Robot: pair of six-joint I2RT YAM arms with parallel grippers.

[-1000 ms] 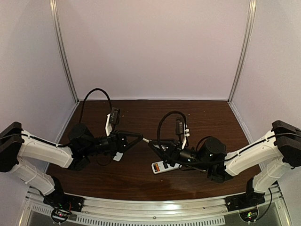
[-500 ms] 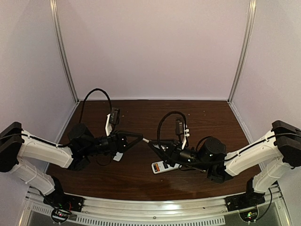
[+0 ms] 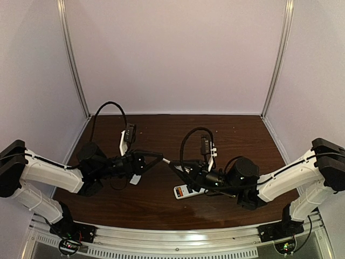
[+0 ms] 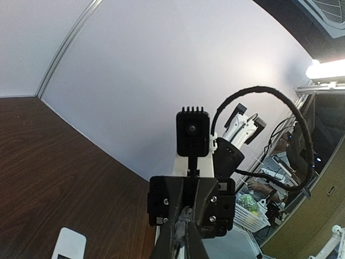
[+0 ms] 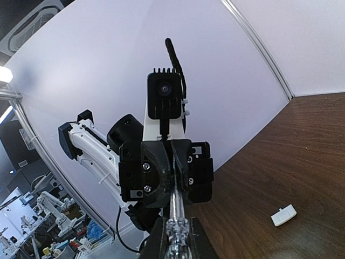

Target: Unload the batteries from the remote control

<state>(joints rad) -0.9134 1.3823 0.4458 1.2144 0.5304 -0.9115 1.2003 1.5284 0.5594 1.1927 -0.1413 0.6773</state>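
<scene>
Seemingly mid-handover: left fingers (image 3: 157,157) and right fingers (image 3: 177,165) both pinch what looks like the silvery battery (image 5: 174,216), mid-frame above the counter (image 3: 161,135). The remote (image 3: 185,191) lies lower centre. Next, one side must let go.

The wooden table (image 3: 161,208) bears the remote control (image 3: 182,191) and a white cover (image 3: 135,179).

Dim, even light; faint sheen on dark brown wooden tabletop (image 3: 215,215). Wrist views fisheye-bent; bright strip lamp (image 4: 329,69) blown out.
</scene>
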